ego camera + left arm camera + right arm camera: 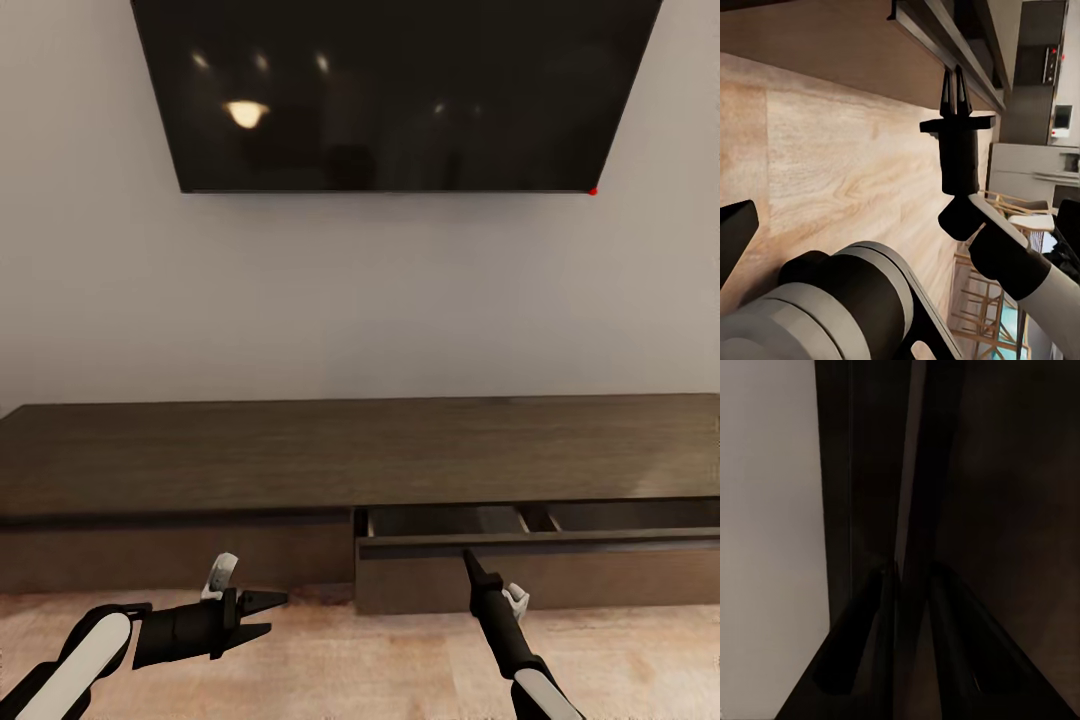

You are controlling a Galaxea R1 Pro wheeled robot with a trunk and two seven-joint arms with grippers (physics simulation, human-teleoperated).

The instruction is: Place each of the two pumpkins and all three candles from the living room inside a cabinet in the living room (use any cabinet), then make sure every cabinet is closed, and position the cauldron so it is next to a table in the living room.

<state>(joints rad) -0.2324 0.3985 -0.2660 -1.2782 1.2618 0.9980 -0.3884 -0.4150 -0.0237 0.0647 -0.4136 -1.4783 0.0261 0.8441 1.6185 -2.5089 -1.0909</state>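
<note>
The cabinet point(200, 460) is a long, low dark-brown unit against the wall. Its right drawer point(560, 580) is pulled out a little, and a dim compartment with a divider point(530, 518) shows inside with nothing visible in it. My right gripper point(468, 558) is partly open, its tips against the upper edge of the drawer front; it appears again as the right gripper point(954, 82) under the cabinet's front edge. My left gripper point(275, 613) hangs open and holds nothing, low over the floor in front of the closed left front. The pumpkins, candles, cauldron and table are out of view.
A large dark TV point(390, 90) hangs on the grey wall above the cabinet. Pale wood floor point(350, 660) runs along the cabinet's front. Far off in the left wrist view stand wooden chairs point(1020, 217) and kitchen appliances point(1054, 67).
</note>
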